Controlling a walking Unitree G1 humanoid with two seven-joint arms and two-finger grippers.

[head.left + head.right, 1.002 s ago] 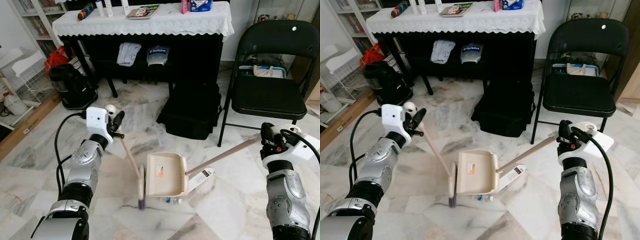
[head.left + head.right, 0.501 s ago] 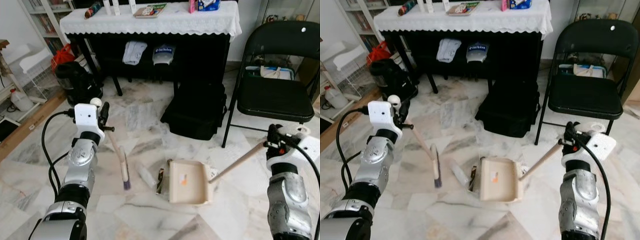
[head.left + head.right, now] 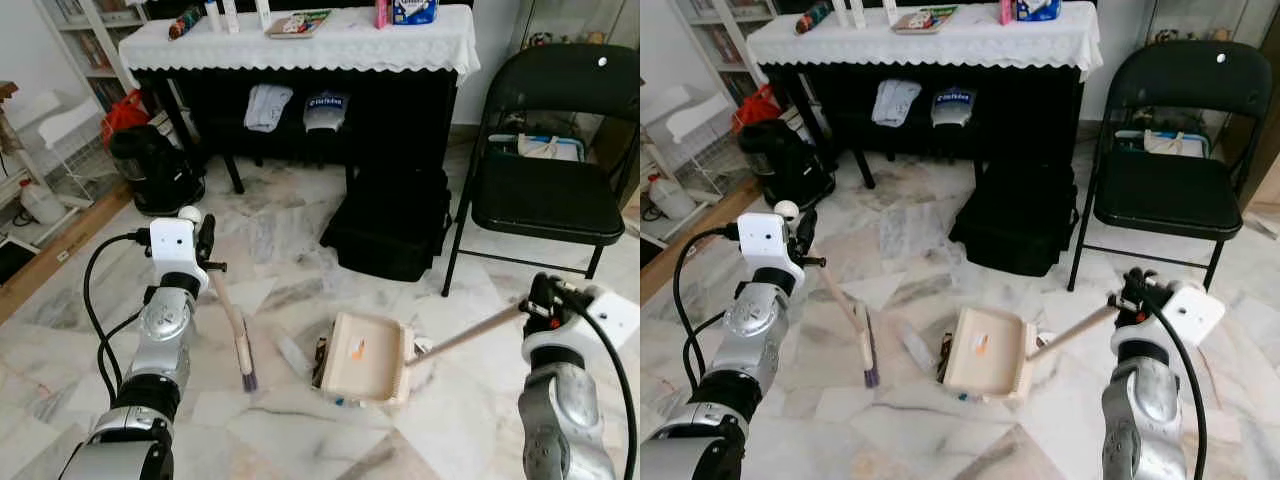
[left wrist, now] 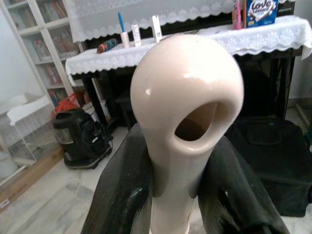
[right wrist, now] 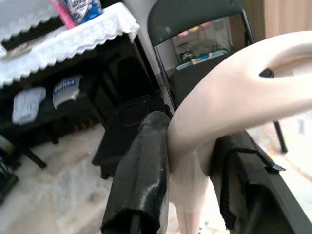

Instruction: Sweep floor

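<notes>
Marble floor (image 3: 90, 330), white with grey veining, carried the work area. The left claw (image 3: 205, 245) was clenched on the upper end of a cream broom (image 3: 232, 325); in the left wrist view its black fingers (image 4: 122, 195) pressed both sides of the rounded, holed handle tip. The broom slanted down to the right, its dark bristle end touching the floor just left of a small clear piece of litter (image 3: 291, 352). The right claw (image 3: 1130, 293) was clenched on the end of the long handle of a cream dustpan (image 3: 365, 357), its fingers (image 5: 144, 180) pinching that handle from both sides. The dustpan lay on the floor at centre, between the two arms, with dark debris at its left edge. A black bag (image 3: 385, 225) sat on the floor beyond it. Farther off stood a dark desk (image 3: 300, 40) under a white lace cloth, and a black folding chair (image 3: 545, 190) stood at far right.
</notes>
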